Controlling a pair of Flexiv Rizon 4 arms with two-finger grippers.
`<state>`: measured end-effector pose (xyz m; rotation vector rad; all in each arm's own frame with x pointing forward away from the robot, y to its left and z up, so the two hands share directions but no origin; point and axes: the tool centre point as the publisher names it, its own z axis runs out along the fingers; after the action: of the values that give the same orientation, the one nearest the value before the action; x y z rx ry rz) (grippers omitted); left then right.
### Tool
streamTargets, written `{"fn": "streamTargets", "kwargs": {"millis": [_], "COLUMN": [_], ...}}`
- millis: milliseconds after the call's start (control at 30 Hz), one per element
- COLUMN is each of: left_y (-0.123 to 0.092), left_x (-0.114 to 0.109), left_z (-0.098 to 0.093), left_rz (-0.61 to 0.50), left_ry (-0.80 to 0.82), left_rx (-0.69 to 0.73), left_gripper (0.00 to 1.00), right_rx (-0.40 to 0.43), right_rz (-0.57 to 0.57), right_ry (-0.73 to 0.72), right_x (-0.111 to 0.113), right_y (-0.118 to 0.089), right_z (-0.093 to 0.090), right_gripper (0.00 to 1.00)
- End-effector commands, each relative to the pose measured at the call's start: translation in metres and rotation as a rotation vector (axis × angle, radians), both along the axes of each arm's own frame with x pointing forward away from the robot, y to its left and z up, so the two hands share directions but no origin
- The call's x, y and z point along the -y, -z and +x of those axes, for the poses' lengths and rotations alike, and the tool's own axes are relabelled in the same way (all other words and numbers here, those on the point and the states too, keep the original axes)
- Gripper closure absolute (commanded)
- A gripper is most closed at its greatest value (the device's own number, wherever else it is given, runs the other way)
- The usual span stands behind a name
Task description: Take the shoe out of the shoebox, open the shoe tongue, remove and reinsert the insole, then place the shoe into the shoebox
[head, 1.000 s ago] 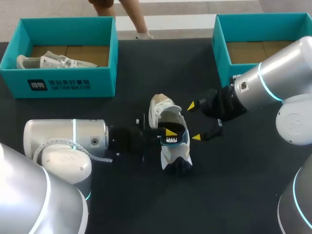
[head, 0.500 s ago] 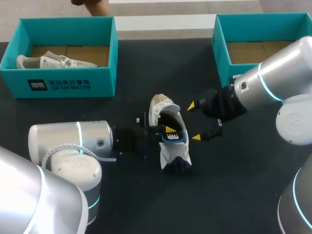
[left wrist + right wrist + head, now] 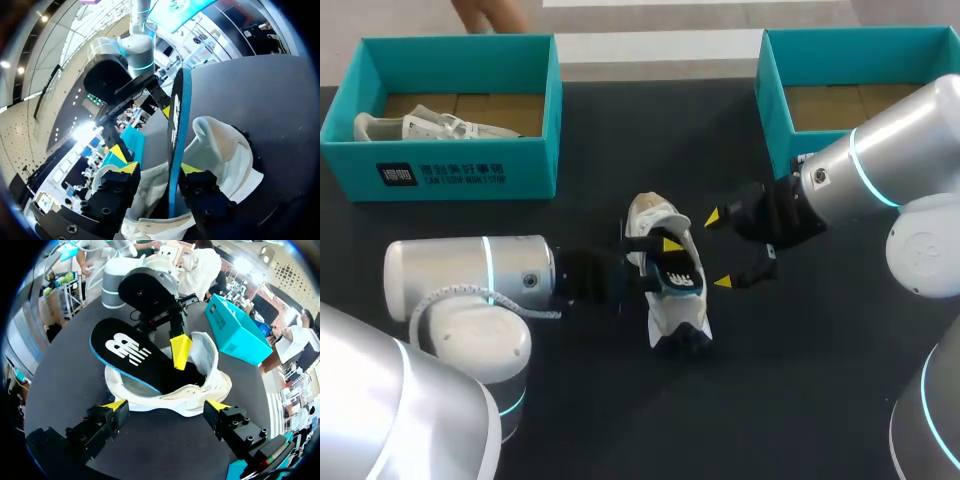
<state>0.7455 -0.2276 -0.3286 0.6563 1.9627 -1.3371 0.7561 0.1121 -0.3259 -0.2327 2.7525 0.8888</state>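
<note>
The shoe (image 3: 668, 312) lies on the dark table (image 3: 620, 430), outside both boxes, with its toe away from the robot and its dark heel toward it. From above, the black insole (image 3: 678, 275) with its white logo sits tilted in the shoe's opening. The left arm (image 3: 470, 285) meets the shoe from its left side, and only one yellow tip shows, at the insole's toe end. The left wrist view supplies the rest: the left gripper (image 3: 157, 169) is partly open around the insole. The insole stands edge-on between the two tips, blue rim toward the camera, rising out of the shoe's white collar. The right wrist view shows the insole's flat face instead. Its heel end is lifted over the shoe's side wall while its toe end sits down inside the shoe. One tip of the left gripper stands clear in front of that end, and the other is hidden behind the insole. The right gripper (image 3: 719, 250) hangs just beside the shoe on its right, spread wide and holding nothing; in its own view the shoe lies just ahead of its parted tips. The head view takes in both boxes. The left shoebox (image 3: 440, 170) stands well beyond the shoe's toe to the left, with a second shoe (image 3: 430, 125) inside. The right shoebox (image 3: 775, 110) stands beyond the shoe to the right, past the right gripper.
</note>
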Motion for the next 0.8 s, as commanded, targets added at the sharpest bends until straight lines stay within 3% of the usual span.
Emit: {"fn": "streamTargets", "kwargs": {"millis": [33,133,200,367,467,800], "left_y": [-0.011,-0.016,-0.018,-0.015,-0.009,0.014], "left_x": [-0.007,-0.008,-0.009,-0.006,-0.003,-0.002], "left_z": [-0.011,-0.018,-0.024,-0.035,-0.037,-0.012], "left_rz": [-0.004,0.006,0.01,0.028,0.039,0.057], "left_ry": [0.002,0.012,0.016,0.035,0.035,0.01], "left_rx": [0.014,0.015,0.017,0.016,0.01,0.034], "left_gripper": [0.49,0.52,0.63,0.71,1.0,1.0], "right_rx": [0.003,0.003,0.003,0.003,0.003,0.003], "right_rz": [-0.001,-0.001,-0.001,-0.001,-0.001,-0.001], "right_ry": [0.002,0.002,0.002,0.002,0.002,0.002], "right_x": [-0.001,-0.001,-0.001,-0.001,-0.001,-0.001], "right_y": [0.001,0.001,0.001,0.001,0.001,0.001], "right_z": [-0.001,-0.001,-0.001,-0.001,-0.001,-0.001], "right_gripper": [0.0,0.0,0.0,0.0,0.0,0.0]}}
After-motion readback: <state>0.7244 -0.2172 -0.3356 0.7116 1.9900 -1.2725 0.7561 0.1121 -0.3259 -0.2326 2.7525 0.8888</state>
